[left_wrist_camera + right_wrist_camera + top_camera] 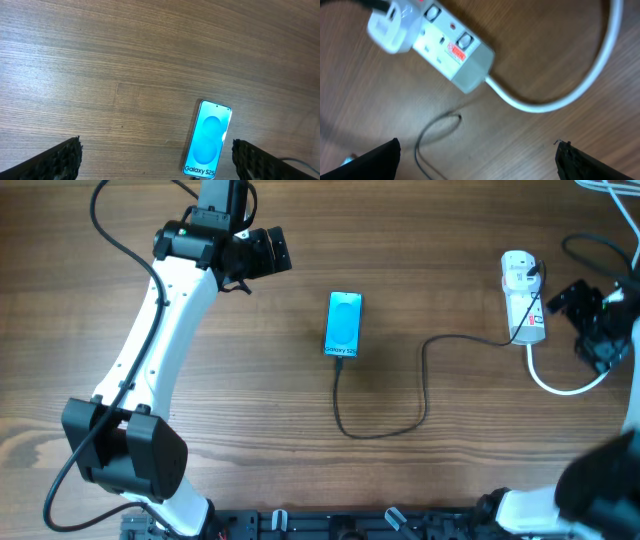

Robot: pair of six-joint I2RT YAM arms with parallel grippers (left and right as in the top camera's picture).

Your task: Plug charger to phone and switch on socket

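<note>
While both arms hang above the wooden counter (470,470), the phone (343,325) lies flat near the middle of the overhead frame. Its cyan screen faces up, with its white "Galaxy S25" strip at the lower short end. From that end the charger (425,380) runs as a thin black cable down the frame, loops to the right, climbs, and goes across to the socket (522,315) in the upper right. Its tip meets the phone's lower edge; whether it is fully seated cannot be told. The white adapter block (516,270) sits on the socket's upper end. A thick white cable (565,391) leaves the socket's lower end and curves off to the right.

The left tool (280,252) hovers in the upper left of the overhead frame, well apart from the phone. In the left wrist view its fingertips (62,157) stand at the two lower corners, wide apart and empty, with the phone lying between them.

The right tool (477,161) hangs just right of the socket in the overhead view. In the right wrist view its fingers (375,162) are likewise spread wide and empty. The socket lies in the upper left of that view, showing two switches (465,39) and a red label (456,51). How the switches are set cannot be read.
</note>
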